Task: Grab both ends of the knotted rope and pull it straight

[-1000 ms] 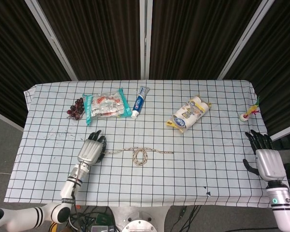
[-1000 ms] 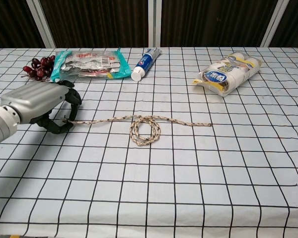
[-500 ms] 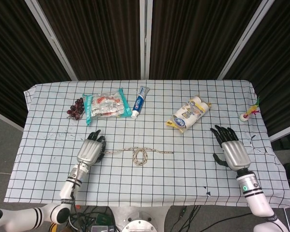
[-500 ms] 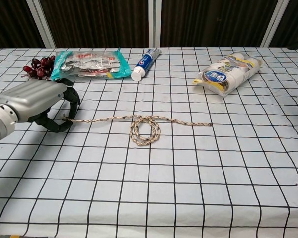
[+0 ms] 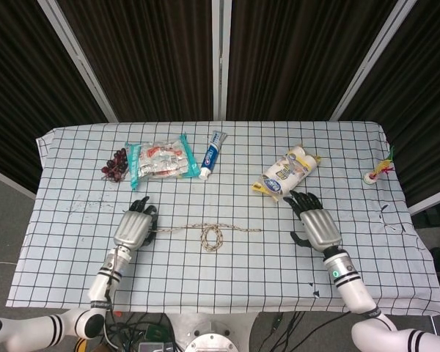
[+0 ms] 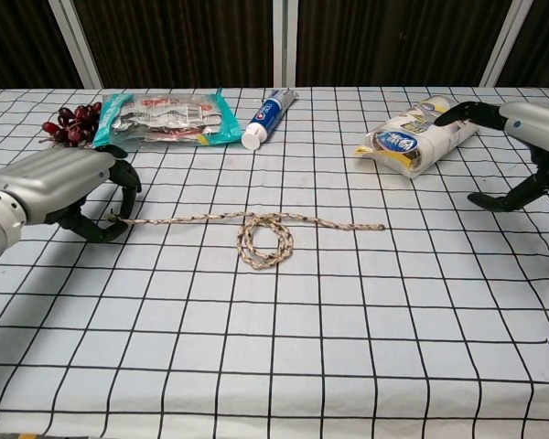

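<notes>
Checkered tablecloth (image 5: 73,242): Crest-style toothpaste tube (image 5: 214,152), rope (image 6: 256,234).

We see a worktop (image 5: 73,279) covered in white cloth with a black grid. The rope (image 6: 256,230) is speckled beige and brown. Both the left hand (image 6: 59,183) and the right hand (image 6: 526,137) are silver-grey with black fingers. The toothpaste tube (image 5: 214,152) is blue and white, the grapes (image 5: 115,165) dark red, the snack packet (image 5: 160,160) teal-edged, and the roll pack (image 5: 286,172) white, yellow and blue.
</notes>
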Robot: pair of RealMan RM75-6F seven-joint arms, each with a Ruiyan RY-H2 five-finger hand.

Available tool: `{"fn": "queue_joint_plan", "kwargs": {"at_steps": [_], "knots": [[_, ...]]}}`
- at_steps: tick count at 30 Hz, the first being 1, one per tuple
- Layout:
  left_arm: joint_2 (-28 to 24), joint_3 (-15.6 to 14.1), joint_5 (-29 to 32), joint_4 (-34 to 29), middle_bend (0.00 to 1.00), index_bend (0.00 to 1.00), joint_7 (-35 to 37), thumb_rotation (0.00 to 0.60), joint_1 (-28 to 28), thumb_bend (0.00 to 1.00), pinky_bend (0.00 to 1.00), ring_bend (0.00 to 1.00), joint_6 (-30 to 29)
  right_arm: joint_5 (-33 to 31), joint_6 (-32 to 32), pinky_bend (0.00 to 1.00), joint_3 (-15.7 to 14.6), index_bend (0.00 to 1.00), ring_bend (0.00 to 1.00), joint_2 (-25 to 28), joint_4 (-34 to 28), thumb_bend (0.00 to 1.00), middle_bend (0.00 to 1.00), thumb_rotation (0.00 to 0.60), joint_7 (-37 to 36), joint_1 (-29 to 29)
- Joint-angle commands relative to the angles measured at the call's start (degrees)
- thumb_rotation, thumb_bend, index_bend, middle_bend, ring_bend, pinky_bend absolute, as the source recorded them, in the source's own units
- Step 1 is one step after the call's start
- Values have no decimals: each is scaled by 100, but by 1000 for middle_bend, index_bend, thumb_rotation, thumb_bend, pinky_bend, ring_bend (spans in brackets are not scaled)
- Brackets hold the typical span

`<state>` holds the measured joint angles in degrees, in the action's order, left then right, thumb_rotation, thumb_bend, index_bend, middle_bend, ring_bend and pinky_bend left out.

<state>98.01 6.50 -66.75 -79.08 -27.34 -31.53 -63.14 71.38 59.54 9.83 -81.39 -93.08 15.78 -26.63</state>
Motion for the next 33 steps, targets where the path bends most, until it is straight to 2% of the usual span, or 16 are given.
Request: {"fn": "queue_joint_plan", "kwargs": {"at_steps": [1,7,22,33], "knots": [[-25,-4,-12,-18,260,633,35,600,6,362,142,42,6,-105,-165,0,21,128,0,-228,229,277,36,600,-167,-144],[-61,-10,-37,-48,260,633,115,600,19,362,142,42,8,-97,-507,0,83,166,0,-451,554,280,41,600,-865,-347],[-221,-9,-15,-177,261,634,262,600,54,362,142,42,47,-45,-962,0,106,201,0,-756,1214,281,46,600,-1798,-677],[-219,3,-66,-146,262,635,430,600,59,362,142,42,46,-315,-1231,0,95,202,0,-935,1257,282,44,600,-1563,-946]]}}
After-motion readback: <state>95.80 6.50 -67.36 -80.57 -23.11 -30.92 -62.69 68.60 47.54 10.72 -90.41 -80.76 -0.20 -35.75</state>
